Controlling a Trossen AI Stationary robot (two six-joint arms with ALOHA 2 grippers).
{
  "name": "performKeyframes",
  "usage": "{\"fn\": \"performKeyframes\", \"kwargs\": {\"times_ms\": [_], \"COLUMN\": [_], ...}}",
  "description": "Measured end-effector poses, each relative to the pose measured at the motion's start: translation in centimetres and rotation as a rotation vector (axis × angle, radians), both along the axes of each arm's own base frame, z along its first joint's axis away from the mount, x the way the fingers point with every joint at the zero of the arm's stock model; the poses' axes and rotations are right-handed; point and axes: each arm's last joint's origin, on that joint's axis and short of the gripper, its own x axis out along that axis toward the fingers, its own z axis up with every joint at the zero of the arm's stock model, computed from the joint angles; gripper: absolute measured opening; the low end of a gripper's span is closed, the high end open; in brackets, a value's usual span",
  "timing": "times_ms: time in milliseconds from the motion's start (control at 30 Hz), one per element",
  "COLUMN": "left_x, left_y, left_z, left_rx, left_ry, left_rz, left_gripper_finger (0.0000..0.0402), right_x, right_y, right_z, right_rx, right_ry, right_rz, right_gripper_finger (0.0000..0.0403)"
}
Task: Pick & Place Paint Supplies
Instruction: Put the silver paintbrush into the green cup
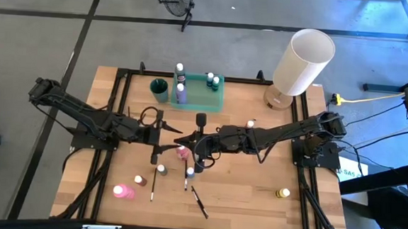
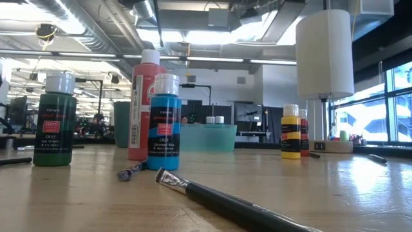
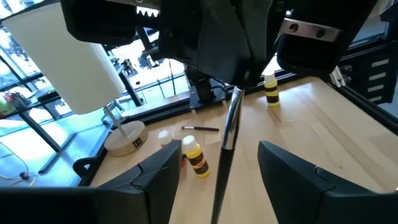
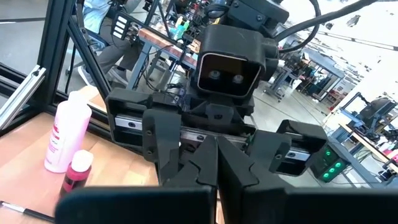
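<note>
The green bottle (image 2: 54,120) label reads "CR37"; the blue bottle (image 2: 164,122) label is illegible.

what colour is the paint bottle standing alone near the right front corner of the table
Yellow bottle; clearest in the low view.

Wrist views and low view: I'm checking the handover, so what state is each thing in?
right claw: shut on brush
left claw: open, fingers either side of brush
brush: held off the table
blue bottle: upright, capped
</note>
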Motion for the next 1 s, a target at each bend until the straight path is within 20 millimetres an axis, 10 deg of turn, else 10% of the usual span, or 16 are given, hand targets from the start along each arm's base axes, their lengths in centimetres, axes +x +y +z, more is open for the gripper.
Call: {"fn": "performKeyframes", "kwargs": {"times_ms": [633, 1000], "left_x": [-0.07, -0.10], "left_y": [0.10, 0.24], "left_z": [-0.34, -0.48], "left_rx": [0.028, 0.033], "left_ry": [0.034, 0.047], "left_rz": [0.026, 0.063], "left_gripper_finger": [0.0018, 0.0016], "right_x": [0.04, 0.10], "right_y": [-0.20, -0.81], "right_z": [-0.16, -0.31], "right_rx": [0.003, -0.006], "right_ry": [0.015, 0.030], "right_rz": [-0.005, -0.095], "right_gripper_finger": [0.0000, 0.0000]}}
